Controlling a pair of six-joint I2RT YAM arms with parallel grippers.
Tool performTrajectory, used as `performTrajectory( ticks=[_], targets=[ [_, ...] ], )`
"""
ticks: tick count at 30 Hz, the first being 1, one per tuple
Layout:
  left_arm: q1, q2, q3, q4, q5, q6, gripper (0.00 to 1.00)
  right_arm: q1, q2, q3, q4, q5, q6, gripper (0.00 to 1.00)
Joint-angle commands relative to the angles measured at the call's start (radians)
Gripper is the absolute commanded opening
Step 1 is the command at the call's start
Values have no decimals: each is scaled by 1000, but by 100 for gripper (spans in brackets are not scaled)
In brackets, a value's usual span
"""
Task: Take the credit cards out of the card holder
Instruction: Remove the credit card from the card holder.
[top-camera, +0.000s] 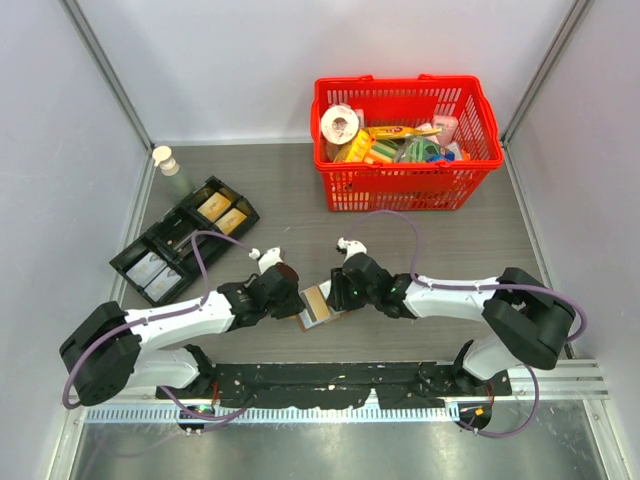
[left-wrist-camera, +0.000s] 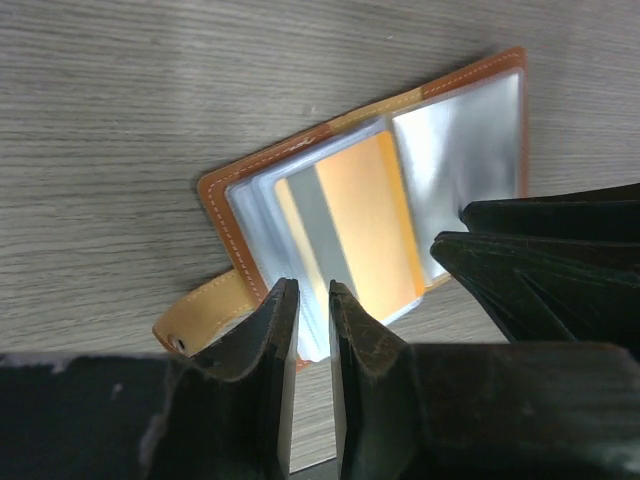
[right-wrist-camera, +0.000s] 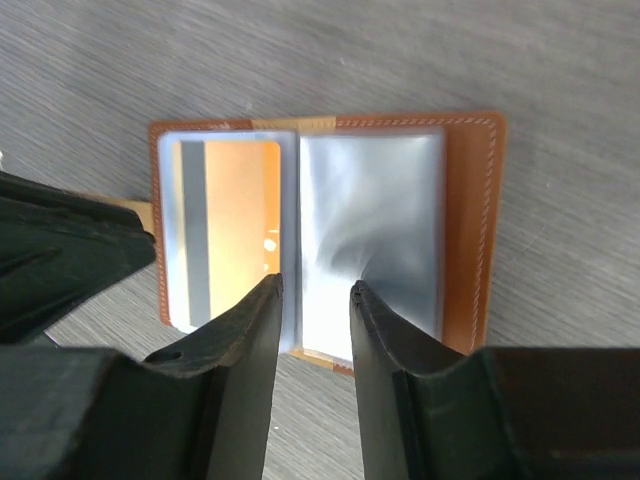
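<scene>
Brown leather card holder (top-camera: 315, 305) lies open on the wood-grain surface (top-camera: 420, 240), an orange card (left-wrist-camera: 355, 225) in its clear sleeves. At its left edge the left gripper (left-wrist-camera: 310, 288) shows narrowly parted jaws; whether it pinches a sleeve is unclear. At its right the right gripper (right-wrist-camera: 315, 285) stands open.

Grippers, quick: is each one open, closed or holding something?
Left gripper: jaws narrow at the card holder's edge; a grip cannot be told.
Right gripper: open, over the card holder.
</scene>
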Motion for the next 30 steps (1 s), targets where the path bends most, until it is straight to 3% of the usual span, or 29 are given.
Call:
performTrajectory(
  ticks=[1, 5, 23, 30],
  targets=[
    [-4, 30, -23, 58, 11, 7, 20, -33, 13, -92, 265, -140, 59, 38],
    [-5, 49, -43, 72, 9, -1, 19, -56, 27, -166, 371, -212, 85, 39],
    [-5, 113, -45, 78, -2, 10, 15, -90, 59, -230, 528, -299, 139, 38],
    [-5, 150, -28, 52, -26, 36, 9, -113, 64, -268, 626, -371, 159, 29]
  ],
)
